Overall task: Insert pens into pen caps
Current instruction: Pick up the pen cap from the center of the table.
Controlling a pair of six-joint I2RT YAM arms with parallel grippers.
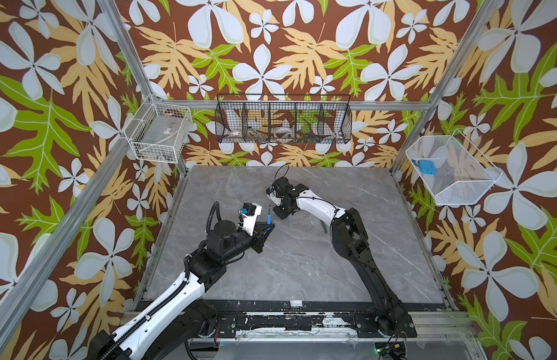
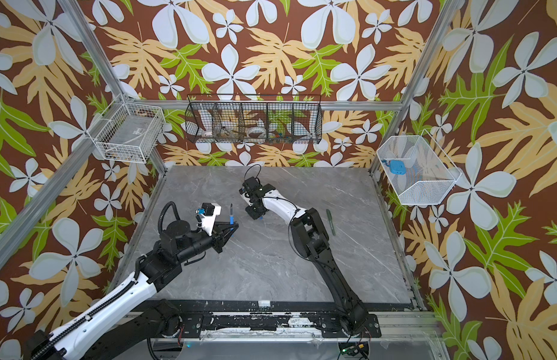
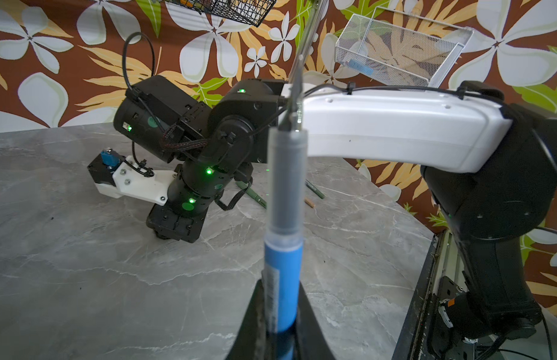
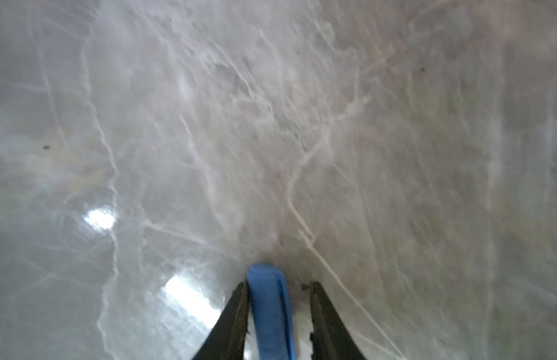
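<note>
The left gripper point(image 1: 269, 225) is clamped tight on the blue pen point(image 1: 269, 213), whose tip points to 12 o'clock in both top views. At its 2 o'clock, the right gripper point(image 4: 277, 285) points down with its jaws parted around the blue cap point(image 4: 268, 305). The cap touches one finger and stands clear of the other.

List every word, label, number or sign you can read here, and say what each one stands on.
No text in these pictures can be read.
Blue pen, print strip along its barrel, left wrist view: blurred, unreadable.
Dark sticker on the pale pack in the white wire basket, in a top view: too small to read.
</note>
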